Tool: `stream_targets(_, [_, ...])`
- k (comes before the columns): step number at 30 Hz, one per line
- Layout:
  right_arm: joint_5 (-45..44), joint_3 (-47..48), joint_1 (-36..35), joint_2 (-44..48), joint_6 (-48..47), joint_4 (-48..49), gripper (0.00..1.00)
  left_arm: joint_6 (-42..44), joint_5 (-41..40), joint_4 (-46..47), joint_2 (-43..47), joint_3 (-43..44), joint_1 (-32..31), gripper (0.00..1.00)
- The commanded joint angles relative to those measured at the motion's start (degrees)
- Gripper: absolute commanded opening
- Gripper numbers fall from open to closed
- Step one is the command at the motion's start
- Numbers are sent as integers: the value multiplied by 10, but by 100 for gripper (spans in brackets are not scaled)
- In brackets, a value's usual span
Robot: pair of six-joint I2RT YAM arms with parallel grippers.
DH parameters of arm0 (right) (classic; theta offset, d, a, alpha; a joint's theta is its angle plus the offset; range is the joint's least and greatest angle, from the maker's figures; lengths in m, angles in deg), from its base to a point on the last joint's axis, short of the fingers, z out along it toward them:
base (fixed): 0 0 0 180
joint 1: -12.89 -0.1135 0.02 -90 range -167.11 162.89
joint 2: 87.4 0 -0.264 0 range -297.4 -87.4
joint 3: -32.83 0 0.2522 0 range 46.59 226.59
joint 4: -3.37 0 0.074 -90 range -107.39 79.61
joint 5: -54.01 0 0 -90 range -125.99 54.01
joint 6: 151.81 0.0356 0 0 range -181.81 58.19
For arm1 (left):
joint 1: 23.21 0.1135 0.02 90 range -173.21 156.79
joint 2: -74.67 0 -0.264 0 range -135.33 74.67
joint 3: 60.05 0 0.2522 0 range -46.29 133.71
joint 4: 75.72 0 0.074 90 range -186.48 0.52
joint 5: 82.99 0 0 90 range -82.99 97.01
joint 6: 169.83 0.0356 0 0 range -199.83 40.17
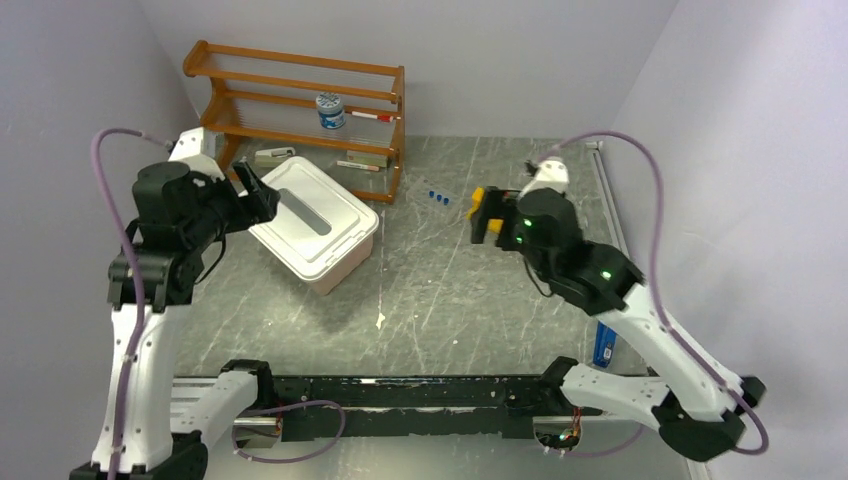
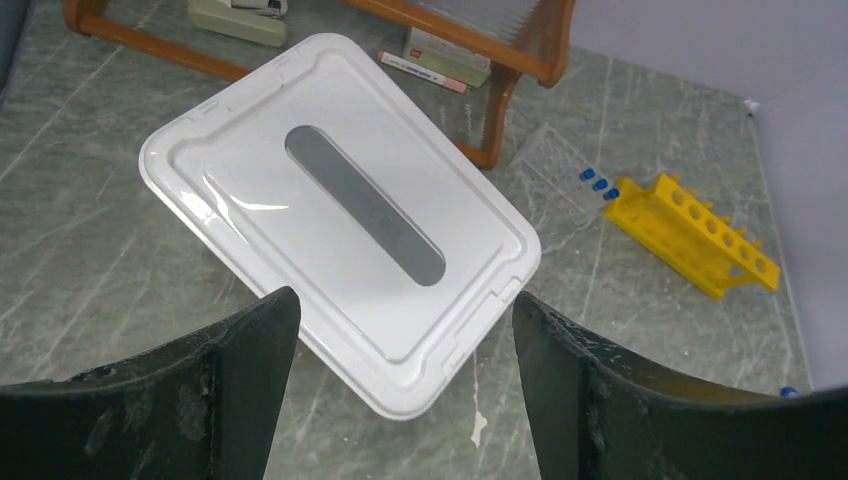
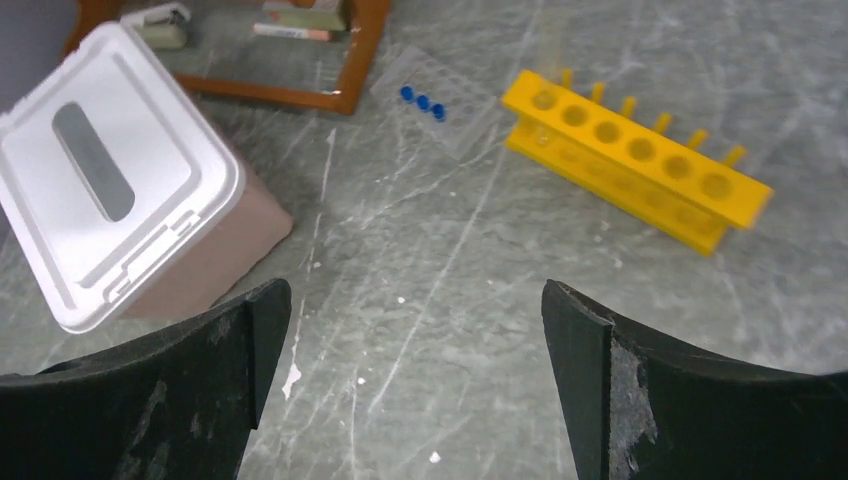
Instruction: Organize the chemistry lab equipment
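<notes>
Underneath, scuffed grey tabletop point(image 1: 450, 290), pale walls point(image 1: 500, 60)

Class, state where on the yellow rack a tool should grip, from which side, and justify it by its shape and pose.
Grip the yellow rack mid-length, across its narrow width, probably coming from above. It stands holes-up on the table, long and thin, with free space along both long sides.

Bright, even light from above; shadows soft, short. Pale glare streak on white box lid point(image 2: 345, 230). Wrist views: table point(image 3: 450, 300) sharp, black fingers point(image 3: 150, 400) at bottom edge sharp too.
</notes>
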Motion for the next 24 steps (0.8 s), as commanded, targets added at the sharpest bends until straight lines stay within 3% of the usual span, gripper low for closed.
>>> stream_targets(1, [-89, 56, 1, 63, 50, -146, 100, -31, 13, -45, 67, 16, -3, 82])
stream_targets(6, [-125, 133, 1, 80, 44, -234, 100, -25, -31, -142, 102, 69, -3, 82])
stream_targets(10, [-78, 129, 1, 113, -23, -194, 100, -15, -61, -192, 120, 105, -3, 85])
stream_targets(24, [-51, 125, 1, 133, -41, -174, 100, 5, -104, -258, 169, 124, -3, 94])
